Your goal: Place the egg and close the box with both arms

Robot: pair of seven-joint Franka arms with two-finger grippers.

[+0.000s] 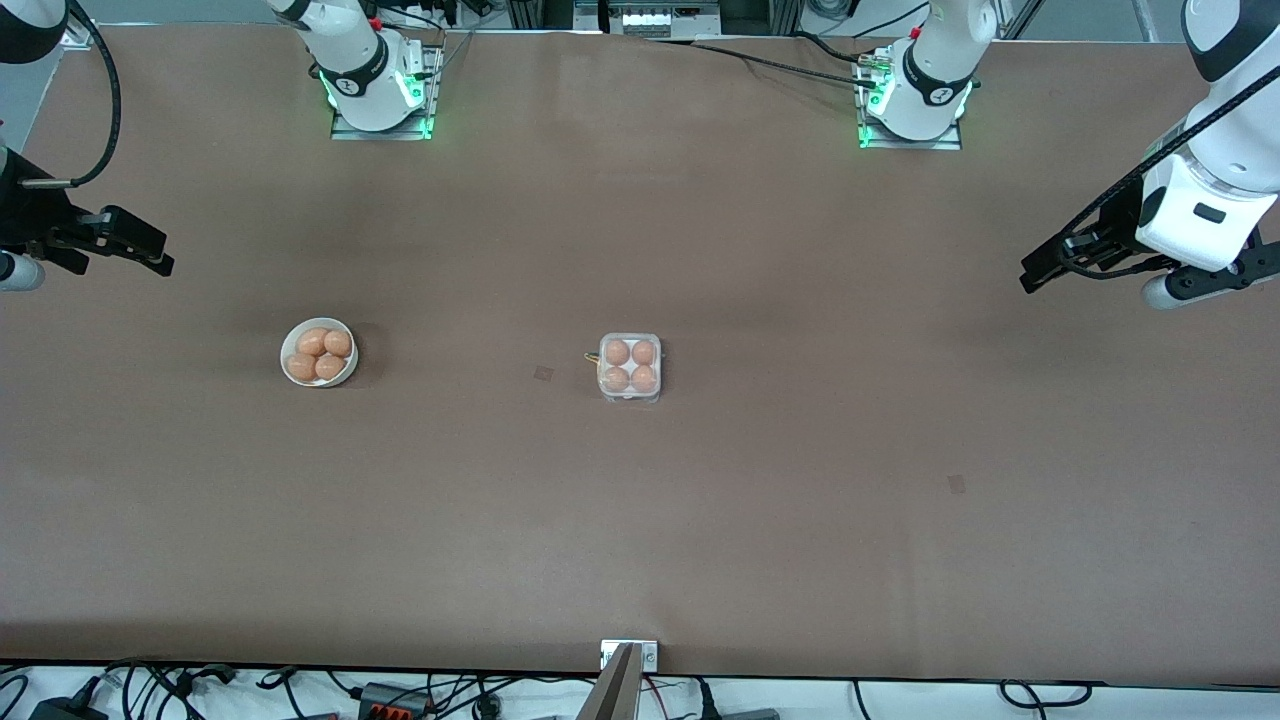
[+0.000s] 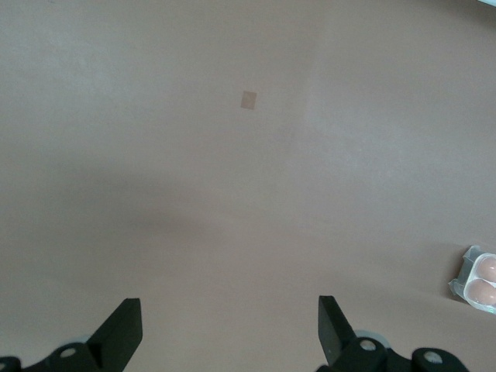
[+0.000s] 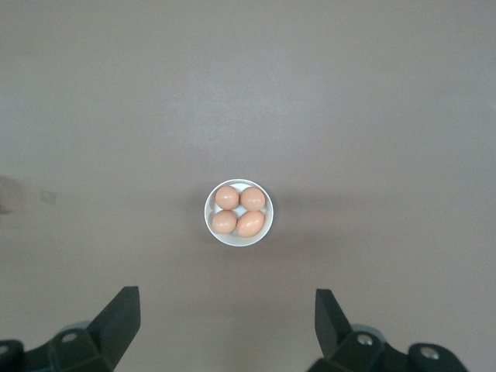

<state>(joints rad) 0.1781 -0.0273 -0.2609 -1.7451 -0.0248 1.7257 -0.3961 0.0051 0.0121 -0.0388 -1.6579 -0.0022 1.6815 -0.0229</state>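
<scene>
The clear plastic box (image 1: 630, 367) sits mid-table with its lid down over several orange-brown eggs (image 1: 617, 352) that fill its cups. Its corner shows at the edge of the left wrist view (image 2: 474, 279). My left gripper (image 1: 1035, 272) hangs open and empty in the air at the left arm's end of the table, well away from the box. My right gripper (image 1: 152, 255) hangs open and empty at the right arm's end. Both pairs of fingers stand wide apart in the wrist views (image 2: 229, 325) (image 3: 225, 318). Neither gripper holds an egg.
A round white bowl (image 1: 350, 372) with several more eggs (image 1: 313, 342) stands toward the right arm's end, well apart from the box; it shows in the right wrist view (image 3: 209, 221). Small dark patches (image 1: 543, 373) (image 1: 957, 484) mark the brown table. Cables run along the table's near edge.
</scene>
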